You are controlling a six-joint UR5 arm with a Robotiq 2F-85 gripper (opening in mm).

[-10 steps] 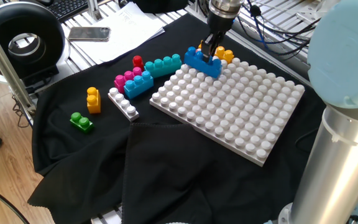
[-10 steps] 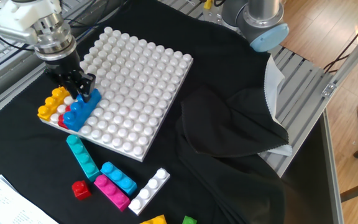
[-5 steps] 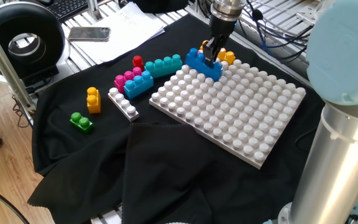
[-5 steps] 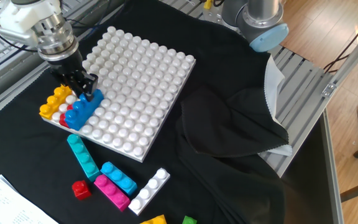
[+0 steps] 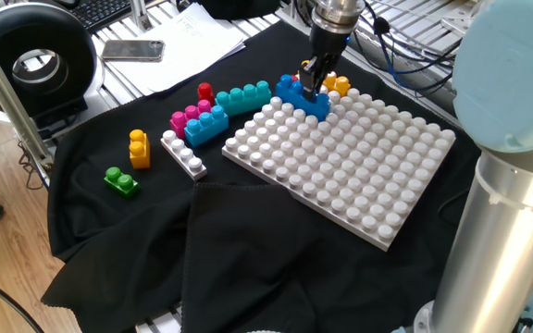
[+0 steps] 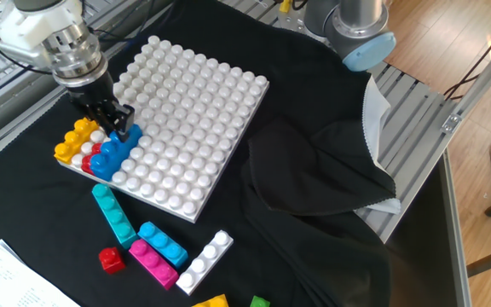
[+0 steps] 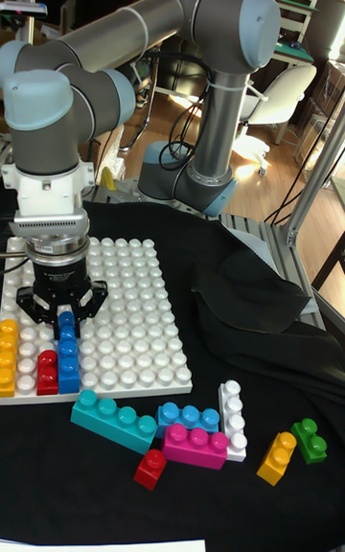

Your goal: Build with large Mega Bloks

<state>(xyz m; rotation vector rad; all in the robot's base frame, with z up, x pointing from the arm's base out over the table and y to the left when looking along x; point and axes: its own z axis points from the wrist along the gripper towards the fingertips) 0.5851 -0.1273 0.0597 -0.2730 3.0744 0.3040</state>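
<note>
On the white board (image 7: 125, 322), going left to right in the tall view, an orange brick (image 7: 8, 357), a red brick (image 7: 47, 372) and a long blue brick (image 7: 68, 360) sit side by side at the near left corner. The pincer (image 7: 65, 314) stands upright over the blue brick's far end, clenched on it. Off the board, on the black cloth (image 7: 240, 475), lie a teal brick (image 7: 113, 422), a small red one (image 7: 149, 468), a blue one (image 7: 189, 417), pink (image 7: 195, 446), white (image 7: 231, 420), orange (image 7: 275, 457) and green (image 7: 310, 440).
</note>
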